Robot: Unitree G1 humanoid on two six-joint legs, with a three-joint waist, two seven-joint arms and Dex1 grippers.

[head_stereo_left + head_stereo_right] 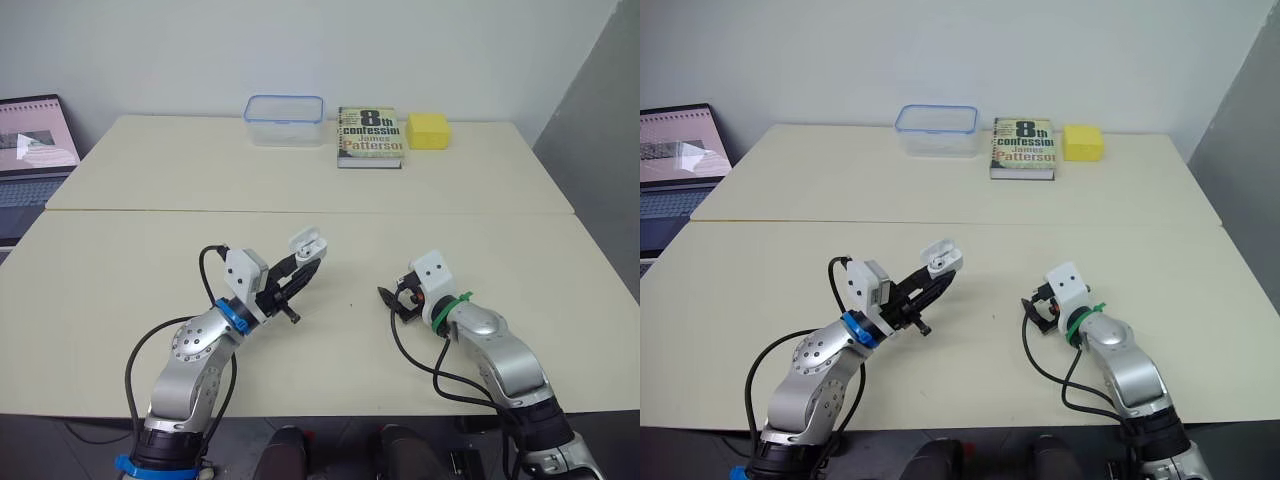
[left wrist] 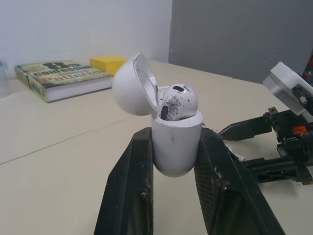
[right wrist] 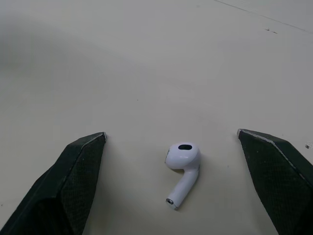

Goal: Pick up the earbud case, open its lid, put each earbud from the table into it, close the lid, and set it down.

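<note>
In the eye view, the earbud case (image 1: 307,243) is held off the table (image 1: 120,270) by the left gripper (image 1: 303,262). In the left wrist view, it is pinched between both fingers (image 2: 132,186), with the lid (image 2: 131,85) open and one earbud (image 2: 179,101) seated. In the right wrist view, the right gripper (image 3: 171,133) is spread around the second earbud (image 3: 182,165), which lies on the table; its pick-up is not yet done, and closing on it is required next.
</note>
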